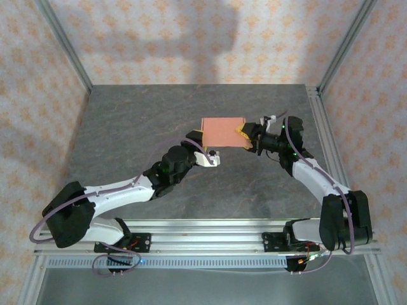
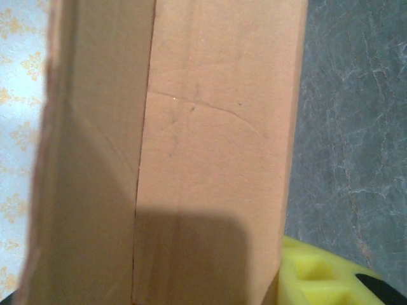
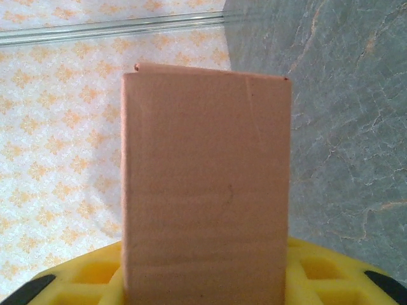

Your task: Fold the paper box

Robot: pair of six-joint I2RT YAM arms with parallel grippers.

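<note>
The paper box (image 1: 222, 132) is a salmon-orange folded rectangle held up over the middle of the table between both arms. My left gripper (image 1: 199, 139) holds its left edge. In the left wrist view the box (image 2: 210, 159) fills the frame, showing a long crease, with one yellow finger pad (image 2: 318, 279) against its right side; the other pad is hidden. My right gripper (image 1: 245, 135) holds the box's right edge. In the right wrist view the box (image 3: 206, 190) stands between both yellow pads (image 3: 82, 279), its top flap edge slightly lifted.
The dark grey stone-pattern table (image 1: 127, 127) lies under the box. Patterned enclosure walls (image 1: 191, 38) and metal frame posts (image 1: 331, 57) surround it. An aluminium rail (image 1: 210, 229) runs along the near edge by the arm bases.
</note>
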